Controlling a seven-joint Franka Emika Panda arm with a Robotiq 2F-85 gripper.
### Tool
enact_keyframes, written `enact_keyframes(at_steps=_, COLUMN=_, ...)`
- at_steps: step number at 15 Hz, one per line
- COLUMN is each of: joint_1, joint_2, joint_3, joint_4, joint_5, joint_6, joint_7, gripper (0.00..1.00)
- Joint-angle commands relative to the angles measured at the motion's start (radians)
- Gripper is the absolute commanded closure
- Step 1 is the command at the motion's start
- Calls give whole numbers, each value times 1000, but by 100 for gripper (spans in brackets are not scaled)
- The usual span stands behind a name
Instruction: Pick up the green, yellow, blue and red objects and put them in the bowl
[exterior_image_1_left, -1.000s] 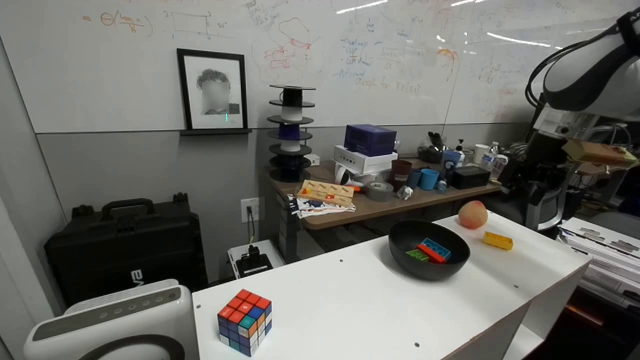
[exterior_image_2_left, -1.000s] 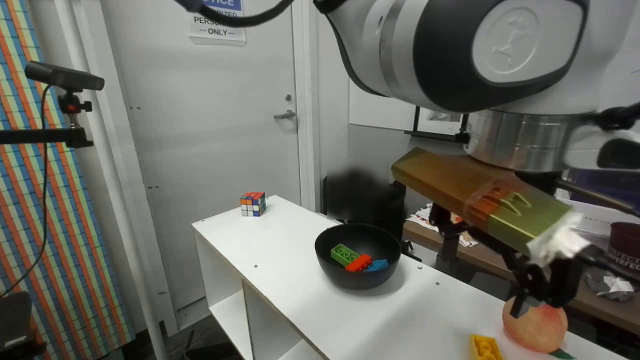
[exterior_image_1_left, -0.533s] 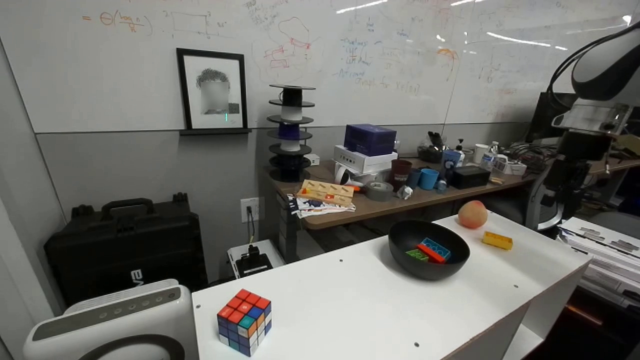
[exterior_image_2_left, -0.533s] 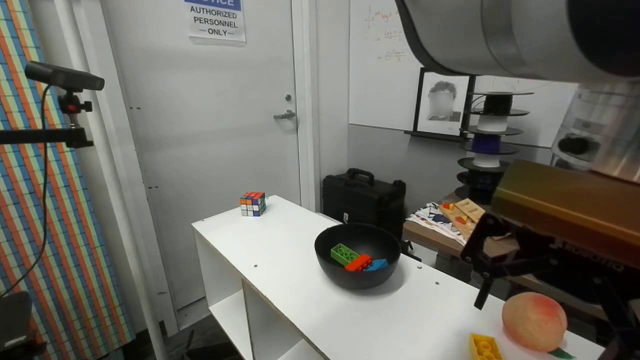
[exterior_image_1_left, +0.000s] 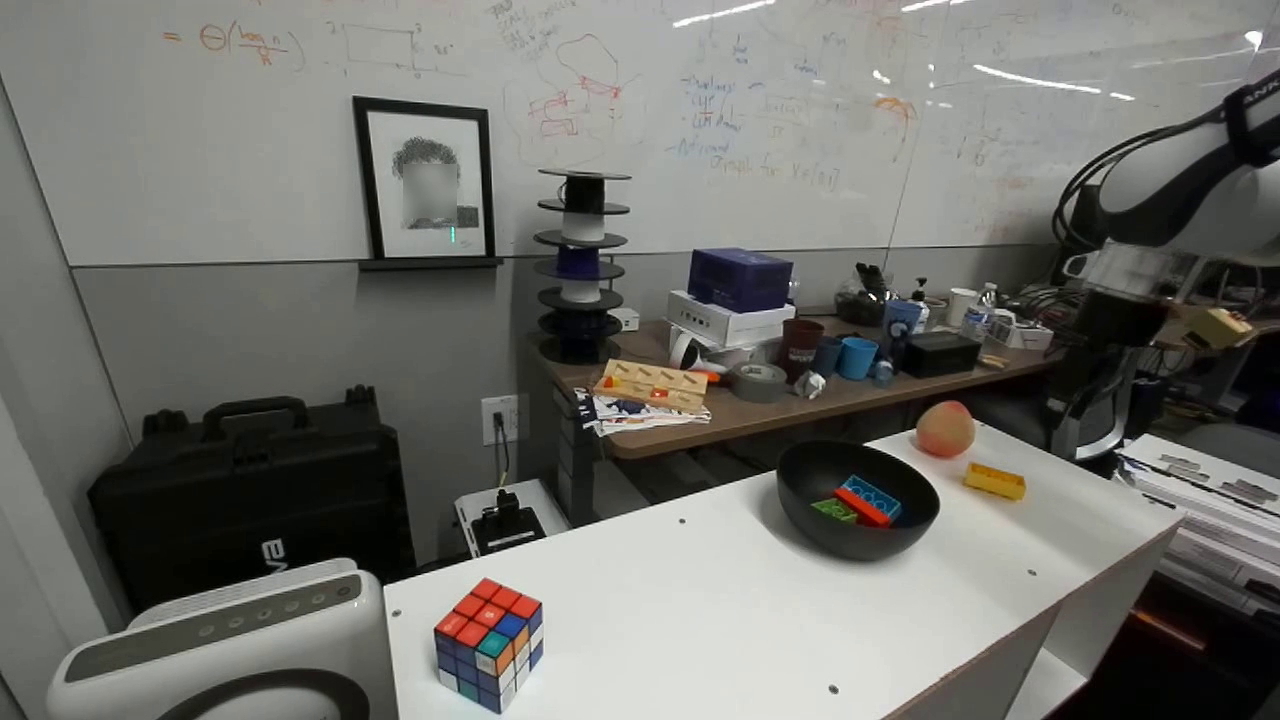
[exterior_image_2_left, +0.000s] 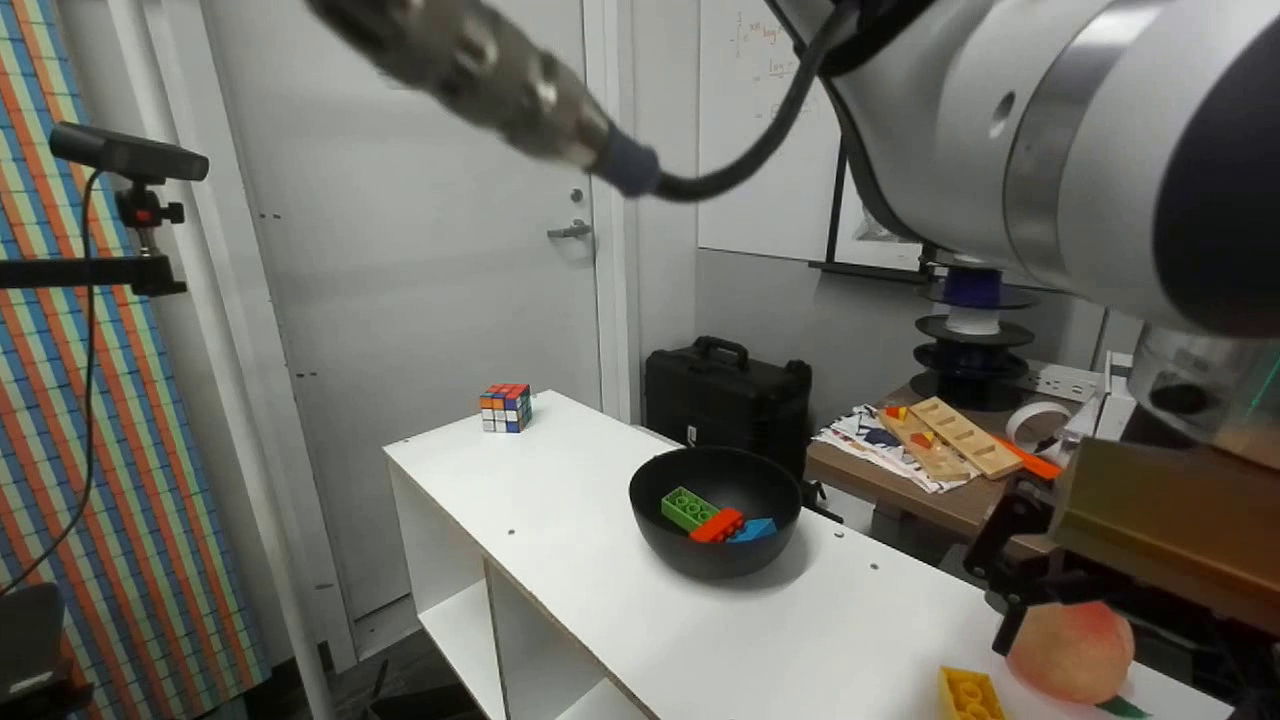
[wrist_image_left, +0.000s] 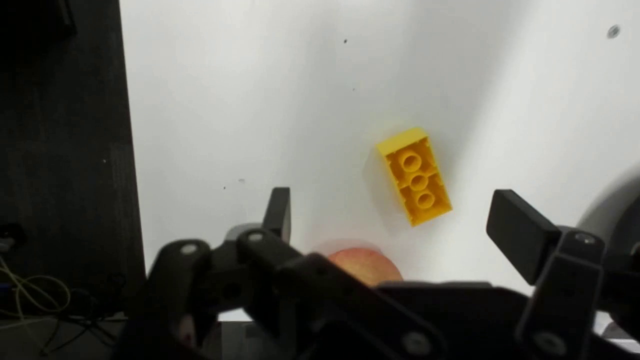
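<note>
The yellow block (wrist_image_left: 419, 181) lies on the white tabletop, hollow side up, in the wrist view. My gripper (wrist_image_left: 392, 210) hovers above with its jaws wide apart and nothing held; the block appears between and slightly beyond the fingertips. In an exterior view the same yellow block (exterior_image_1_left: 995, 482) rests near the table's end, to the right of the black bowl (exterior_image_1_left: 850, 542). Inside that bowl are the green block (exterior_image_2_left: 688, 508), the red block (exterior_image_2_left: 717, 526) and the blue block (exterior_image_2_left: 755, 531). One finger (exterior_image_2_left: 1010, 628) shows in front of the peach in an exterior view.
A peach-like ball (exterior_image_1_left: 945, 430) sits close to the yellow block; in the wrist view the ball (wrist_image_left: 365, 265) is partly behind the gripper linkage. A Rubik's cube (exterior_image_1_left: 490, 645) stands at the table's far end. A cluttered brown desk (exterior_image_1_left: 690, 435) runs behind.
The arm swung to the right in an exterior view, then came partway back and lower, with the hand turned. Blocks, bowl, ball and cube have stayed put.
</note>
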Motion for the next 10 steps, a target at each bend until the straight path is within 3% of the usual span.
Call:
enact_keyframes(at_steps=1, joint_1=41, joint_2=76, joint_3=-27, joint_4=109, joint_5=-9, joint_6=0, joint_7=157, gripper=0)
enact_keyframes(at_steps=2, joint_1=4, joint_2=48, joint_3=6, joint_4=46, joint_5=-11, joint_6=17, joint_7=69, gripper=0)
enact_keyframes(at_steps=5, joint_1=19, joint_2=70, joint_3=1, joint_4=76, joint_5=-17, joint_6=18, joint_7=138, gripper=0)
enact_keyframes(at_steps=10, joint_1=20, joint_2=71, joint_3=-2, joint_4=83, joint_5=-18, joint_6=16, joint_7=148, gripper=0)
